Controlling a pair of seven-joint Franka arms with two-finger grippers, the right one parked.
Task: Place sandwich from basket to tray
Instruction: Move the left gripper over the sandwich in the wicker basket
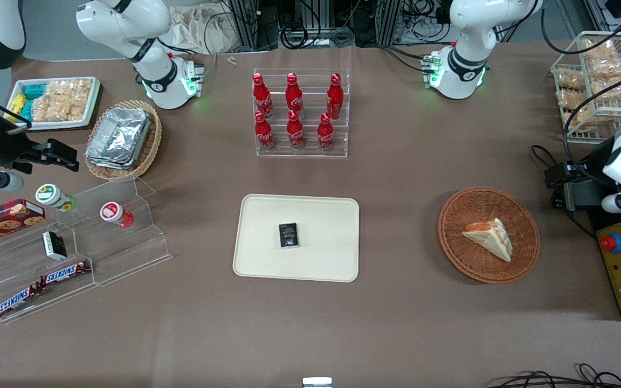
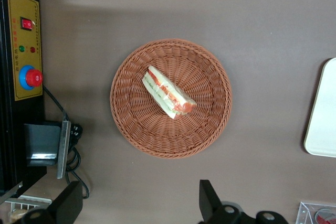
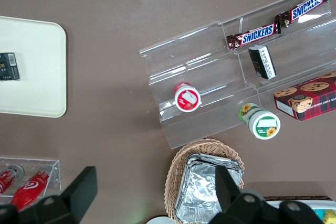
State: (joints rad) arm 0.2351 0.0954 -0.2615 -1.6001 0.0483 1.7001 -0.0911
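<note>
Sandwich (image 2: 169, 93) in basket (image 2: 131, 124), apparently below spread gripper (image 2: 140, 203)

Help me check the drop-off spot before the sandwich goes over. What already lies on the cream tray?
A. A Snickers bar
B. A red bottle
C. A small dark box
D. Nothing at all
C: a small dark box lies near the middle of the tray; the sandwich sits in the basket, with the open gripper above, apart from it.
</note>
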